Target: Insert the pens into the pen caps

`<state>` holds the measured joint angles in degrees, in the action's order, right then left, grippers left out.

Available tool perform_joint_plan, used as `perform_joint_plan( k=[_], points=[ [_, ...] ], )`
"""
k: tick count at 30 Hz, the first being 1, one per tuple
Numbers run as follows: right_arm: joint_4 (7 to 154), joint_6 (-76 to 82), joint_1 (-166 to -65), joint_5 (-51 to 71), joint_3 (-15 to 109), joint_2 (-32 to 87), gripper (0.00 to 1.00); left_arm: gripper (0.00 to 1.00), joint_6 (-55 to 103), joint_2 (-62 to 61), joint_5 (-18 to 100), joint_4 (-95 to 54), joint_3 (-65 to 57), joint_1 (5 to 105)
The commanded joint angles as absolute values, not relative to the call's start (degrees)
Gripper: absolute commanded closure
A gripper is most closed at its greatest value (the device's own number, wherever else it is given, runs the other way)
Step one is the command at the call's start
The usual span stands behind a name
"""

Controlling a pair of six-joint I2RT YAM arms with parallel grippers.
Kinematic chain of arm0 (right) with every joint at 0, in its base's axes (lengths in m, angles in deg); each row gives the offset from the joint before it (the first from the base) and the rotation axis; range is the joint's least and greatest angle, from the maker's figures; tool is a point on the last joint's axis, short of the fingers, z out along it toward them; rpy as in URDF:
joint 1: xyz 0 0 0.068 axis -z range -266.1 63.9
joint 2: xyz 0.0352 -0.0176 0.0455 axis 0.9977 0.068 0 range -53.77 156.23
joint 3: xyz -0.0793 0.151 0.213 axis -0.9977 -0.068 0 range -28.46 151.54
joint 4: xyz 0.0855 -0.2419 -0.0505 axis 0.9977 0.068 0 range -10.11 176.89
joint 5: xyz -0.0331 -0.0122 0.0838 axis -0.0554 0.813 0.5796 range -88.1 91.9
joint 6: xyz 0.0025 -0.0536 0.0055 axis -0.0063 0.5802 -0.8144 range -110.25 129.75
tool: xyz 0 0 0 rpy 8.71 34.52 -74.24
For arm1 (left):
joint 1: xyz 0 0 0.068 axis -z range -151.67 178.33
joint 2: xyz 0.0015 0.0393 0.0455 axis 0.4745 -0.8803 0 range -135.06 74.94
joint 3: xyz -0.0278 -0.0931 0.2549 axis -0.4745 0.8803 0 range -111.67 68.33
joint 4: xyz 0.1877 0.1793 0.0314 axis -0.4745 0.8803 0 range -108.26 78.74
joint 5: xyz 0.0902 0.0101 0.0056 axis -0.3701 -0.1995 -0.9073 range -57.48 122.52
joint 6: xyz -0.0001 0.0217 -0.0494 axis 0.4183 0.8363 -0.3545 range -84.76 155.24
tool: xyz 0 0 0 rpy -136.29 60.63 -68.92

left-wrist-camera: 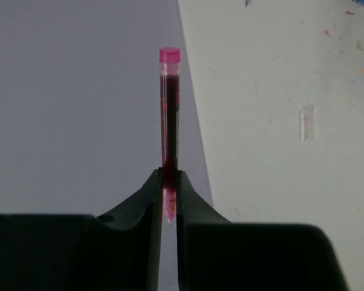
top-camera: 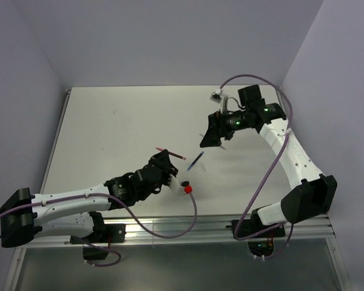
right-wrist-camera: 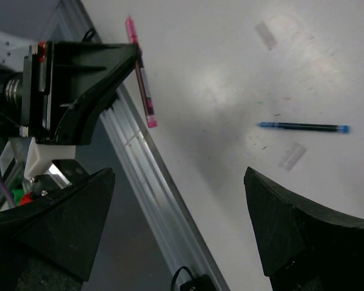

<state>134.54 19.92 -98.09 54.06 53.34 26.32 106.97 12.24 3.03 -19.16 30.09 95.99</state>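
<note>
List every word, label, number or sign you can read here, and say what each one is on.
No text can be read in any view.
red pen: no print shows on the barrel.
blue pen: too thin and blurred to show any print.
right arm: only green lights, no lettering.

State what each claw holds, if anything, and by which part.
Left claw grips the red pen near its writing tip. Right claw is open, holding nothing.
</note>
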Motion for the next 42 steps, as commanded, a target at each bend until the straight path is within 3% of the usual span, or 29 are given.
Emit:
perform_joint_plan(
  k=[1, 13, 25, 42],
  points=[
    [134.29, 21.26, -105.15, 55.52, 50.74, 27.60, 0.08, 1.00, 122.21, 15.33, 2.99, -35.29, 36.13, 98.28],
    [135.17, 20.82, -112.99, 61.58, 54.69, 36.75, 0.25, 1.00, 126.38, 13.85, 2.11, -44.79, 38.36, 100.92],
    [136.14, 22.05, -117.91, 60.53, 54.51, 37.81, 0.53, 1.00, 125.16, 13.15, 2.38, -45.33, 38.09, 100.92],
    [136.93, 22.76, -118.27, 59.12, 53.02, 36.58, 0.64, 1.00, 125.24, 14.99, 2.99, -44.45, 39.24, 100.92]
  ],
)
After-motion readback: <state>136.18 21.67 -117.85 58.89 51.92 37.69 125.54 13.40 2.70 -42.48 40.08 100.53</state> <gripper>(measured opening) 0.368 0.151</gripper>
